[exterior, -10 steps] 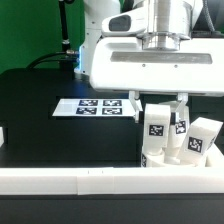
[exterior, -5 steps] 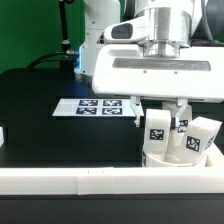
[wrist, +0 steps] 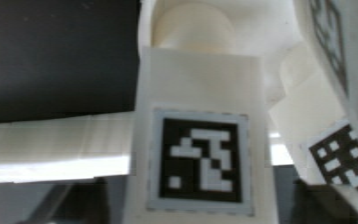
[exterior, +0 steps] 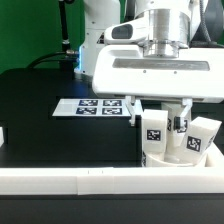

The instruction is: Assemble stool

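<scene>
Exterior and wrist views of the stool assembly at the near edge of the black table (exterior: 40, 110). The claw (exterior: 162, 112) hangs directly above an upright leg (exterior: 154, 133), whose upper end sits between the two fingers (exterior: 181, 110); the fingers are partly open and starting to release it, though the exact contact is partly hidden by the wrist housing. The leg therefore lies straight below the claw, its long axis vertical but at a slant to the claw's approach axis. Its tagged face points toward the exterior camera, slightly to the exterior view's left. In the wrist view the same leg (wrist: 202, 120) fills the frame, its tag (wrist: 202, 155) facing the lens. Its lower end meets the round seat (exterior: 160, 162), which rests against the white bar edging (exterior: 60, 180). Two further legs (exterior: 198, 140) stand on the seat just beside it, toward the exterior view's right. The marker board (exterior: 92, 105) lies well apart.
</scene>
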Robot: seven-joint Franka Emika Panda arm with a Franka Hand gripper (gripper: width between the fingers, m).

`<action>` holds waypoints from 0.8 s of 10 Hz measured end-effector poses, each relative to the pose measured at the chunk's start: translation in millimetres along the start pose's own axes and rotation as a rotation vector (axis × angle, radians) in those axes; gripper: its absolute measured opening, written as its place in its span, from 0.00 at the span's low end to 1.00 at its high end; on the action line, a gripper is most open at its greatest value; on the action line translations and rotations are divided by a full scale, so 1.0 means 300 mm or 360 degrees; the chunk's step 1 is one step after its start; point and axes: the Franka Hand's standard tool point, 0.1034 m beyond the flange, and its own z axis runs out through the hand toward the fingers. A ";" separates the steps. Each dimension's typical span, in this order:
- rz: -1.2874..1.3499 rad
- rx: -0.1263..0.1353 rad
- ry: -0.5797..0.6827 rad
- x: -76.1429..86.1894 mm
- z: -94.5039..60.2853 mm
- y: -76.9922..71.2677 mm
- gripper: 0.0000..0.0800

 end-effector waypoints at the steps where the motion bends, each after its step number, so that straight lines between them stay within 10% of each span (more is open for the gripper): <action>1: -0.0008 0.0002 -0.0033 0.010 -0.011 0.009 0.69; 8: -0.0072 0.0039 -0.0109 0.099 -0.086 0.024 0.81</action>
